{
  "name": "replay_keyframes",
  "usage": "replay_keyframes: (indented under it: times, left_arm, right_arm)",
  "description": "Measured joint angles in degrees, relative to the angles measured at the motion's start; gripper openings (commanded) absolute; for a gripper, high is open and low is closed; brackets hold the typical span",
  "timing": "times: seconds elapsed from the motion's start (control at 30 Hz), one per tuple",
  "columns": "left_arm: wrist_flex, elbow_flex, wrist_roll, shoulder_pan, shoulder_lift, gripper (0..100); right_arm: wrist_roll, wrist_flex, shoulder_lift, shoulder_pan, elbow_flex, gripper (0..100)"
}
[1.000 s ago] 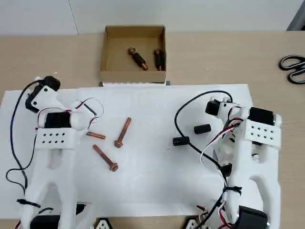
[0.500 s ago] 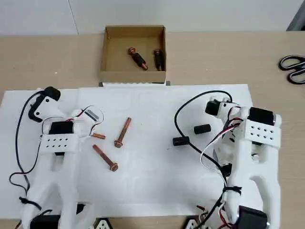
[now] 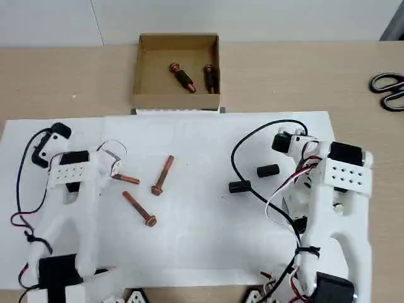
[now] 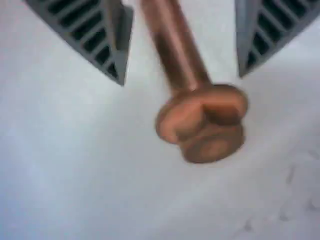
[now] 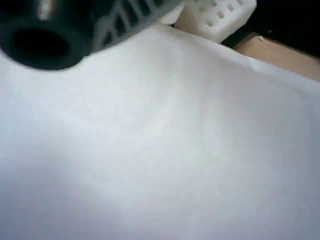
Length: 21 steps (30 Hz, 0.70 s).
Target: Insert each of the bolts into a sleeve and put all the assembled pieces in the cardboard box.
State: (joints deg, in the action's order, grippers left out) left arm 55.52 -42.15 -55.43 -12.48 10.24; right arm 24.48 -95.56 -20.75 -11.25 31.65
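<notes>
A copper bolt [image 4: 200, 120] lies on the white sheet between the fingers [image 4: 95, 35] of my open left gripper [image 4: 180, 50], head end past the tips. From above, that left gripper [image 3: 115, 170] sits over the end of this bolt [image 3: 127, 180]. Two more bolts [image 3: 163, 175] [image 3: 139, 209] lie just to its right. Two black sleeves [image 3: 267, 170] [image 3: 240, 187] rest beside the right arm. My right gripper [image 5: 85, 30] holds another black sleeve [image 5: 35, 45] low over the sheet. The cardboard box [image 3: 136, 69] at the back holds two assembled pieces [image 3: 182, 76] [image 3: 211, 77].
Scissors [image 3: 388, 88] lie on the bare wood at the far right. A black cable [image 3: 243, 142] loops from the right arm across the sheet near the sleeves. The white sheet [image 3: 208, 233] covers the table's middle and front.
The left arm has pulled back toward the left, its gripper staying at the end of the nearest bolt. The right arm has not moved.
</notes>
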Motion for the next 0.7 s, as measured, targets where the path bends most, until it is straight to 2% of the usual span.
replay_keyframes:
  times: [0.4,0.57,0.7]
  left_arm:
    - [-0.09,2.46,-0.26,0.0,-6.33,14]
    - [0.09,5.27,-1.49,0.09,-9.23,2]
    - [0.18,8.88,-1.76,0.18,-12.04,1]
  right_arm:
    - [0.0,0.0,0.0,0.0,0.0,0.5]
    - [0.0,0.0,0.0,0.0,0.0,0.5]
    - [0.0,0.0,0.0,0.0,0.0,0.5]
